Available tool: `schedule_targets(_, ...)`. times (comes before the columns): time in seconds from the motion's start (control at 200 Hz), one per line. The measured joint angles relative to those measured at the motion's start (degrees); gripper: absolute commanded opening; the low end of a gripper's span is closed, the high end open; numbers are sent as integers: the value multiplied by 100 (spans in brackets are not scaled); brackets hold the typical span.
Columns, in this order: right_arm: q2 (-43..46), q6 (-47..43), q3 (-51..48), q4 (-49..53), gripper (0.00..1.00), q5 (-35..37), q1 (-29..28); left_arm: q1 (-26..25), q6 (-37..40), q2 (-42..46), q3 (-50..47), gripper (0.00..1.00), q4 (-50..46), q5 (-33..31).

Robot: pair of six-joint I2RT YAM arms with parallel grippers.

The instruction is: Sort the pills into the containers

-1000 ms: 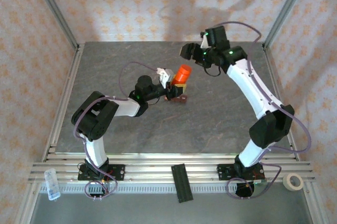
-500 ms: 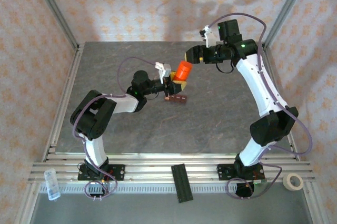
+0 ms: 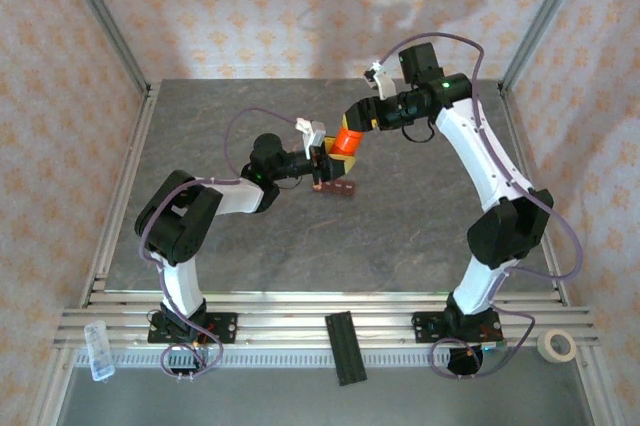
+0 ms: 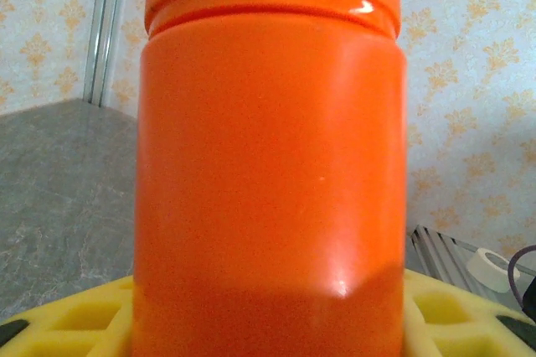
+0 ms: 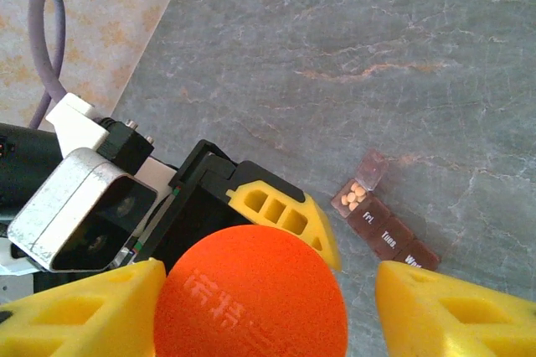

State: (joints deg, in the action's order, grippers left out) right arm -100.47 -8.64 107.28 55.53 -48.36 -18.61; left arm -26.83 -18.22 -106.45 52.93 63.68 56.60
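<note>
My left gripper [image 3: 335,152] is shut on the body of an orange bottle [image 3: 347,140], held upright mid-table. In the left wrist view the bottle [image 4: 268,164] rises between that gripper's yellow fingers [image 4: 71,319]. My right gripper [image 3: 354,122] hangs over the bottle's cap [image 5: 251,298]. Its jaws are open astride the cap: one yellow finger [image 5: 79,315] touches it and the other stands off with a gap. The containers [image 3: 337,187], a dark red-brown bar, lie on the table just beside the bottle. Their end lid is open over several pale pills [image 5: 356,195].
A black strip [image 3: 343,346], a tape roll [image 3: 556,346] and a clear plastic box [image 3: 98,349] lie on the near rail by the arm bases. Metal frame posts and patterned walls bound the grey table [image 3: 250,246].
My right gripper has moved a little closer to the bottle's cap, its jaws narrowing. The left gripper still holds the bottle, shifted slightly.
</note>
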Motion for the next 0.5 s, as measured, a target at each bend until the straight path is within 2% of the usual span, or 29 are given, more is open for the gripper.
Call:
schedule_targets(0.205,-2,-20,9,15,38,-59,-31,0,4,-24,7,0,-7,33)
schedule_targets(0.36,-4,22,-26,-33,37,-52,-44,0,4,-31,7,0,-4,35)
schedule_targets(0.5,103,389,-431,-516,35,92,-98,26,96,-31,-37,0,-153,-72)
